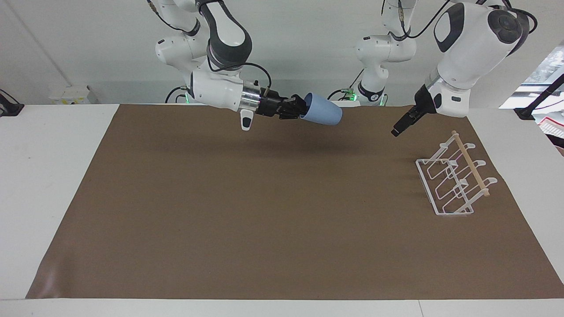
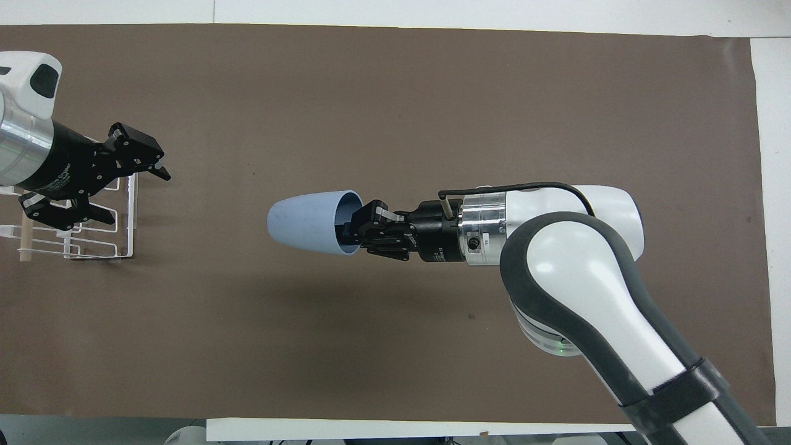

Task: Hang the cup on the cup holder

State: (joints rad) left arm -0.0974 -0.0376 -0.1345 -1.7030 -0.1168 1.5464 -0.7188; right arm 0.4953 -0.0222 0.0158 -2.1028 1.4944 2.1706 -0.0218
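I've got the light-blue cup (image 1: 323, 115) on the right gripper (image 1: 301, 110), fingers (image 2: 377, 216) pinched on the rim wall, one inside the mouth. Cup lies on its side in the air over the brown mat (image 1: 282, 211), base pointing toward the left arm's end of the worktop (image 1: 53, 176). White wire cup holder (image 1: 454, 180) stands on the mat at that end, well apart from the cup. Left gripper (image 2: 133, 182) hovers over the rack's edge, fingers spread wide, holding nothing (looks like a handover is set up, my guess). To do it well: bring the cup base-first between those open fingers, slow, keep its axis level, release only after the left has clamped. Rim pinch is shallow, so no jerks.
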